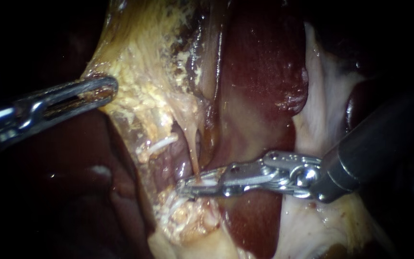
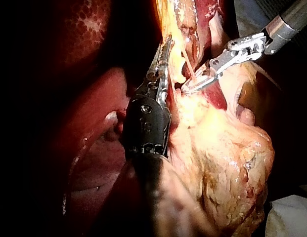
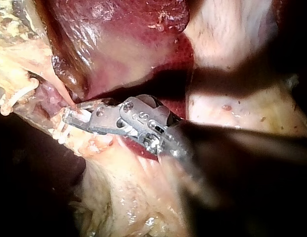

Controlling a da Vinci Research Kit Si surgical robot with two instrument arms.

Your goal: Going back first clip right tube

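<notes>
**Right instrument clasps a clip on the right tube; its way out lies along its own shaft**

The slender steel right instrument point(image 1: 188, 186) comes in from the right and lies almost level in the endoscope view. Its two narrow jaws are closed from above and below on a small white clip point(image 1: 208, 182) that fills the slit between them. The thin, pale, stringy right tube point(image 1: 193, 153) passes through that same slit. It drops from the yellow fatty tissue point(image 1: 140, 96) above and meets the jaws near their tips. The tube's long axis runs up and down and the jaws' axis runs across it — the two cross at close to a right angle. The right wrist view agrees, showing white material between the jaws.

The left instrument point(image 1: 102, 88), a slotted steel pair of jaws, is clenched on the edge of the yellow fatty tissue. It sits up and to the left, well apart from the clip. It appears to hold that sheet taut, so that the tube stands clear of the dark red, glossy liver point(image 1: 259, 72) behind.

Judging by the task, the step in hand is the retreat from the clip. The right instrument is the one at the tube, with the tube at its tips. Its jaws would first need to let go, then draw back along the shaft — rightward, away from the tube. Sideways or upward drift would likely drag the clip or tug the thin tube.
</notes>
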